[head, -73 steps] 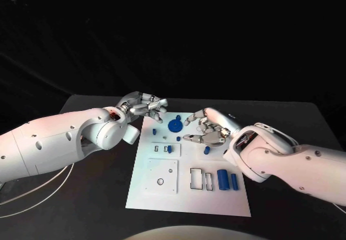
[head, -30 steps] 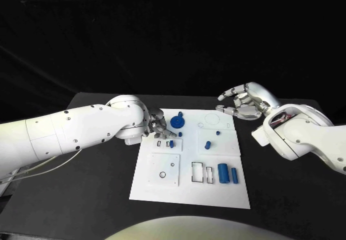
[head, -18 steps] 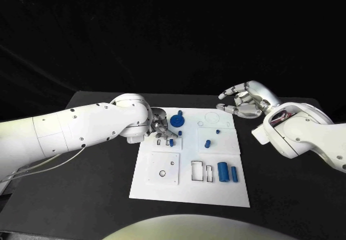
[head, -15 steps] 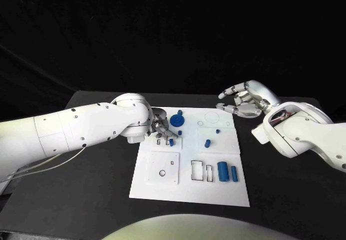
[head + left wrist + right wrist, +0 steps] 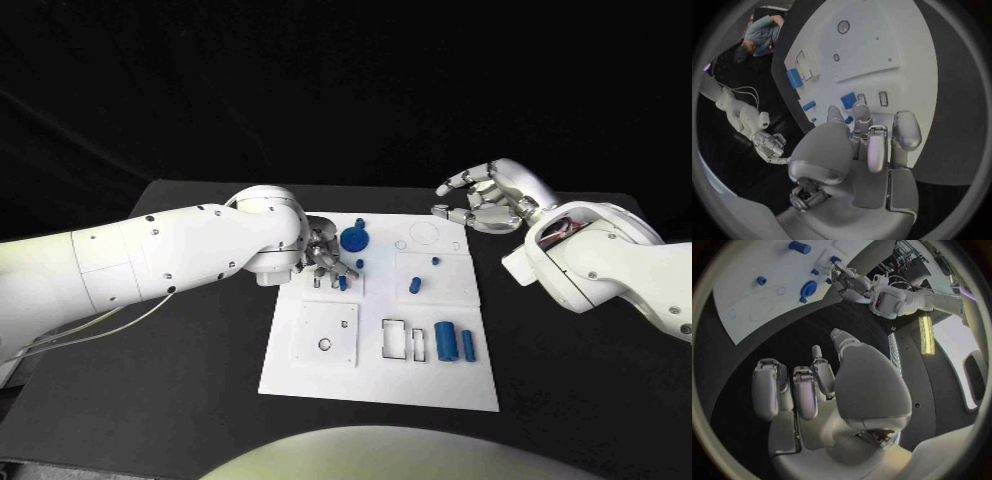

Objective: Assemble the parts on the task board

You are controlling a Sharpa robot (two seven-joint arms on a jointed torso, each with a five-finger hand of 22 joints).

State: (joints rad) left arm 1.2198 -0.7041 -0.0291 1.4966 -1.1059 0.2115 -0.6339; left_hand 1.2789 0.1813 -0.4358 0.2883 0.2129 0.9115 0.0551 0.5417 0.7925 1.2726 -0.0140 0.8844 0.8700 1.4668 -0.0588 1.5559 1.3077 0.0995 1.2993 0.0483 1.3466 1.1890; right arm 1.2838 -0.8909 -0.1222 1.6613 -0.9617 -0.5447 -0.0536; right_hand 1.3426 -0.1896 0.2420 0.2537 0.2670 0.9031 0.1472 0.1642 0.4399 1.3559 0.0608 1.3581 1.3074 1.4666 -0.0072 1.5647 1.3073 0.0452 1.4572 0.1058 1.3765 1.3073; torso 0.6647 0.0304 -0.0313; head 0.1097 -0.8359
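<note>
Left hand (image 5: 326, 256) sits over the upper-left part of the task board (image 5: 382, 385), fingers bunched down around a small blue part (image 5: 342, 282) by the slots; whether it grips that part cannot be told. Against the frame 1.0 s back, hand position is nearly unchanged. Right hand (image 5: 483, 198) hovers off the board's upper-right corner, fingers curled apart, holding nothing, as before.

Left wrist view shows the fingertips (image 5: 861, 111) just beside a blue block (image 5: 849, 100), visible by the hand in the head view.

Count, head view: one blue disc (image 5: 355, 240), two blue cylinders (image 5: 446, 342) at lower right, four small blue pegs (image 5: 414, 285) mid-board, one more by the disc.
</note>
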